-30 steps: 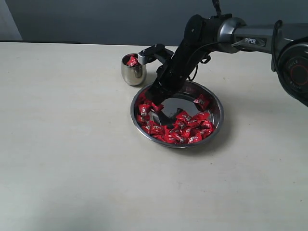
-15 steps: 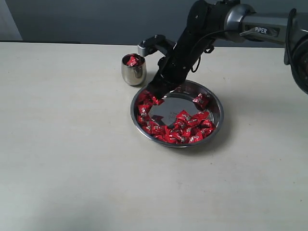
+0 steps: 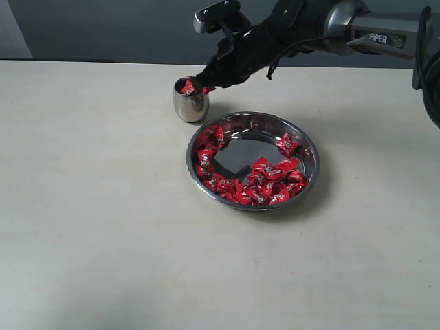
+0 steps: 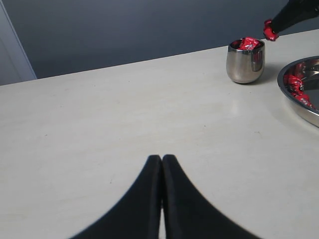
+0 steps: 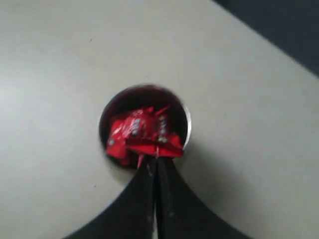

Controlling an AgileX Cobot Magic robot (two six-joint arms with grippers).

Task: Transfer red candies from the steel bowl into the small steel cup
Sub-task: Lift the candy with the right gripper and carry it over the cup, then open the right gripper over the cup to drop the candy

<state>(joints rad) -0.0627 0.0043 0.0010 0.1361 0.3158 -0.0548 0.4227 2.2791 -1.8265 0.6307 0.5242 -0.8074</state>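
Observation:
The steel bowl (image 3: 314, 163) sits mid-table with many red candies (image 3: 268, 182) along its left and near sides. Behind it to the left stands the small steel cup (image 3: 190, 104), with red candies (image 4: 249, 44) inside. My right gripper (image 3: 205, 86) hangs just above the cup's right rim, shut on one red candy (image 5: 154, 144); the wrist view looks straight down into the cup (image 5: 185, 119). The left gripper (image 4: 162, 158) is shut and empty, high over bare table, far from the cup (image 4: 244, 67). It is out of the exterior view.
The pale table (image 3: 103, 227) spreads wide around the bowl and cup. A dark wall (image 3: 103, 27) runs behind the table's far edge. The right arm (image 3: 357, 31) reaches in from the upper right, above the bowl's far side.
The right gripper closed on a candy in the bowl's left part, lifted out, and moved up and left to just above the cup. The left gripper shows no earlier frame.

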